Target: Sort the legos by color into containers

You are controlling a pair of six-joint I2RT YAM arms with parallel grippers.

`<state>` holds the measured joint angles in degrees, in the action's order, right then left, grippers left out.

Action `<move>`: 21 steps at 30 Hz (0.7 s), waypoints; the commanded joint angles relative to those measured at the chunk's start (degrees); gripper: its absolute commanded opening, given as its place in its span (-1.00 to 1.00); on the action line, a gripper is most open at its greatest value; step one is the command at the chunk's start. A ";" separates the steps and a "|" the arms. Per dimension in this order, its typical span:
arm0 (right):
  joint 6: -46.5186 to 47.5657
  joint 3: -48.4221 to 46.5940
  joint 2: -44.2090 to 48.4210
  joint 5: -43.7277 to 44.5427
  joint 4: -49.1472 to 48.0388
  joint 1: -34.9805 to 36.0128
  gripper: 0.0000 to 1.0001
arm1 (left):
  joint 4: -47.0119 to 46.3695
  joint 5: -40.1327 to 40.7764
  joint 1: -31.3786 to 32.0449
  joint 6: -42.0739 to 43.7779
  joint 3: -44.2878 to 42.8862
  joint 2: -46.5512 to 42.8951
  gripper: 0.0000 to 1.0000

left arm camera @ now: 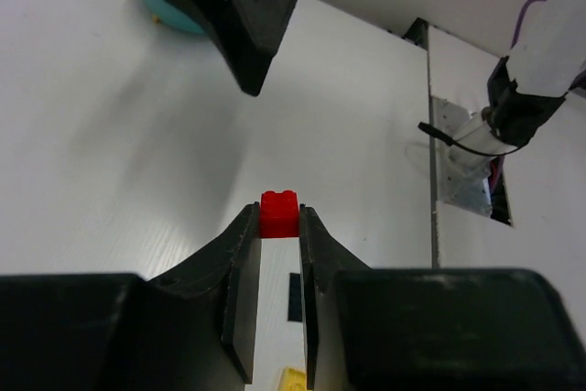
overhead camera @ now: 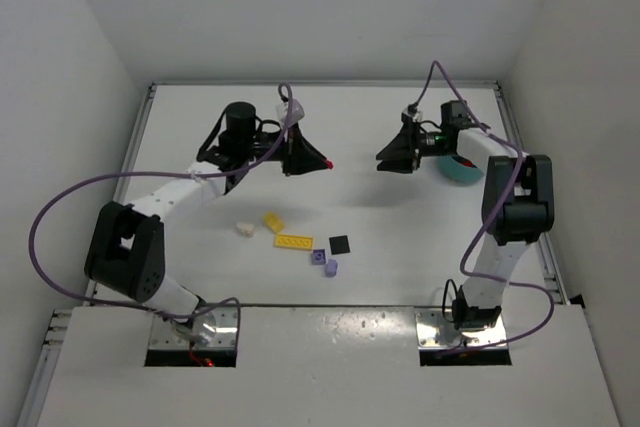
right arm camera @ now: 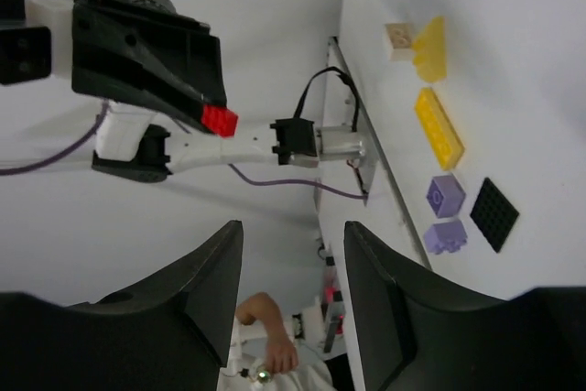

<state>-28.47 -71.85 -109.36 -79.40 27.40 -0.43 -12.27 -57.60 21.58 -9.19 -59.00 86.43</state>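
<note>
A red lego brick [left arm camera: 278,211] is pinched between the fingertips of my left gripper [left arm camera: 277,223], raised above the table at mid back [overhead camera: 322,162]. Facing it from the right, my right gripper [overhead camera: 384,161] stands open with nothing between its fingers [right arm camera: 291,231]. The teal bowl [overhead camera: 462,171] sits just behind the right gripper, partly hidden by the arm. On the table nearer the front lie a cream brick [overhead camera: 243,230], a yellow brick [overhead camera: 273,221], a yellow plate [overhead camera: 293,242], a black plate [overhead camera: 340,244] and two lavender bricks [overhead camera: 318,257] [overhead camera: 331,267].
White walls close the table in on the left, back and right. Purple cables loop from both arms. The right arm's upright links [overhead camera: 512,207] stand by the right edge.
</note>
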 commanded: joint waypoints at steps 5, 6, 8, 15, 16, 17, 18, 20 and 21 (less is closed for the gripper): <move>-10.55 0.93 1.26 -11.74 -10.53 2.44 -0.01 | -10.92 -1.38 5.92 -6.45 -3.13 3.38 -0.97; -9.95 0.93 0.56 -12.36 -10.52 2.45 -0.01 | -10.93 -1.37 6.54 -6.45 -3.14 4.17 -0.97; -9.94 -0.65 0.55 -12.88 -9.04 3.06 -0.01 | -12.51 -0.23 7.41 -6.98 -3.75 4.70 -0.97; -9.41 -1.18 0.03 -12.89 -7.09 4.64 0.08 | -16.99 2.93 8.47 -10.75 -4.27 6.46 -1.00; -9.41 -1.18 0.03 -12.89 -6.49 4.64 0.11 | -17.69 3.55 8.47 -10.76 -4.28 6.47 -1.00; -9.41 -1.18 0.03 -12.89 -6.48 5.25 0.11 | -17.70 3.55 8.47 -10.76 -4.28 6.47 -1.00; -9.41 -1.79 0.03 -12.89 -6.48 5.26 0.11 | -17.70 3.55 9.00 -10.76 -4.28 6.47 -1.00; -9.41 -2.32 0.03 -12.89 -6.48 6.31 0.13 | -17.70 4.86 9.52 -9.98 -4.89 7.08 -1.00; -9.41 -2.32 0.03 -12.89 -6.48 6.31 0.13 | -17.18 4.87 9.53 -9.97 -4.89 7.08 -1.00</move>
<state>-37.80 -71.42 -109.40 -83.68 21.23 4.80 -26.02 -53.43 30.11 -19.16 -61.58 93.43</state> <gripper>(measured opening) 0.568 0.239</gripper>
